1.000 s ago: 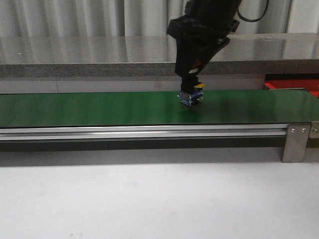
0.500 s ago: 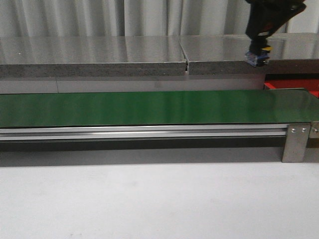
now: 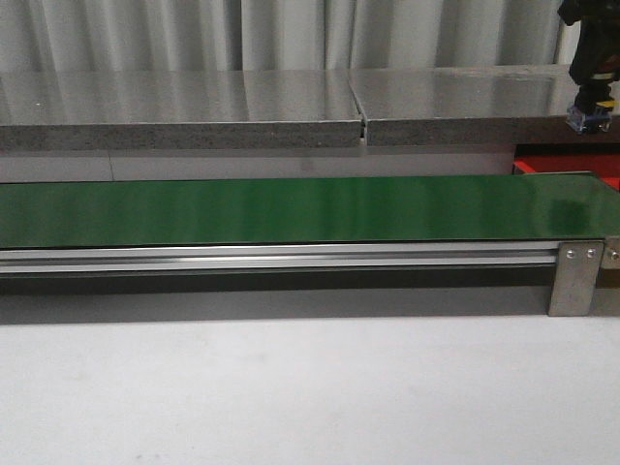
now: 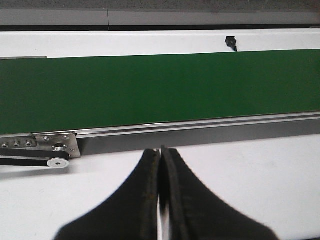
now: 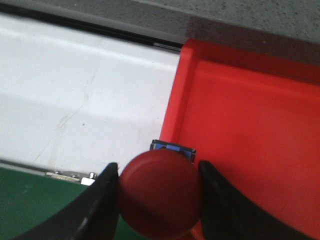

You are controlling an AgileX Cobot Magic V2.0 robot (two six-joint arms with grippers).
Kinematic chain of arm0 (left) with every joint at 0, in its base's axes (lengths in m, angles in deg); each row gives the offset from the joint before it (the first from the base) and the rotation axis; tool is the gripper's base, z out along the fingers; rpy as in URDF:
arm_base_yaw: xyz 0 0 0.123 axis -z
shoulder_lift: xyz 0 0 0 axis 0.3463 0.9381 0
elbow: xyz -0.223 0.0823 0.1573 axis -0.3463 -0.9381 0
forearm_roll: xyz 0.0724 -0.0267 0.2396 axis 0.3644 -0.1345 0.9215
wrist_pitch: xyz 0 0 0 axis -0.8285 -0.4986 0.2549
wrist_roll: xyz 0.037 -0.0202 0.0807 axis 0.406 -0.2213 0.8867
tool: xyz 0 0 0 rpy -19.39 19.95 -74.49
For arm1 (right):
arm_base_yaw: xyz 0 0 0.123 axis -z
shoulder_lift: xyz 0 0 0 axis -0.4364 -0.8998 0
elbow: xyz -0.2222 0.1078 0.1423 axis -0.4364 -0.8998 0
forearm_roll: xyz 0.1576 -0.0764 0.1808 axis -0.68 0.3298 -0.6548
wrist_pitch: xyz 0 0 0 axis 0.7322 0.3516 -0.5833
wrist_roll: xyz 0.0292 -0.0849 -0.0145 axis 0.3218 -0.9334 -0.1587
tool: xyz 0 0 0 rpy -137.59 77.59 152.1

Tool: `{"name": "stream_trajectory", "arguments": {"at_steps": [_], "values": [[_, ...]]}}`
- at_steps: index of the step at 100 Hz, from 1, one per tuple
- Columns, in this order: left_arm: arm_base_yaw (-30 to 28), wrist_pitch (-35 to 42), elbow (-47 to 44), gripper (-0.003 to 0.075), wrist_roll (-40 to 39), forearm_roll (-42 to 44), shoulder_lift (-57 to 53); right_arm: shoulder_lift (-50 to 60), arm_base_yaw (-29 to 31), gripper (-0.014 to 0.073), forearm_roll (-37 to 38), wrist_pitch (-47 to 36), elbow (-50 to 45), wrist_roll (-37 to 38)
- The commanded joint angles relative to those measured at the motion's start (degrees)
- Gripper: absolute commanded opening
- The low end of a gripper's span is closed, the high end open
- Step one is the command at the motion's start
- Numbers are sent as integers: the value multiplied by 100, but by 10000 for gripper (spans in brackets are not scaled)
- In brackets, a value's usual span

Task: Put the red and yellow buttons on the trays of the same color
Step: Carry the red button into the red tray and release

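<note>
One red button sits clamped in the right end effector, above the red tray's edge.

Green belt taken as landmark. Belt surface seen bare along whole visible length. White tabletop in front of belt unobstructed. Behind belt, passage blocked by raised grey ledge. Beyond belt's right end, red tray floor seen open; right pincer with red button held over tray's near rim.
</note>
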Motion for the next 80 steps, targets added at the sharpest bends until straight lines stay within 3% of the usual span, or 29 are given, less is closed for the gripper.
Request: {"name": "stream_trajectory", "arguments": {"at_steps": [1,17,80], "values": [[36,393,145,-19,-11,-81,15,198,161,111,-102,-503,166,370],[36,393,145,-19,-11,-81,15,-21,353,111,-109,-786,166,797],[36,393,145,-19,-11,-81,15,-922,366,112,-566,-1351,166,802]]}}
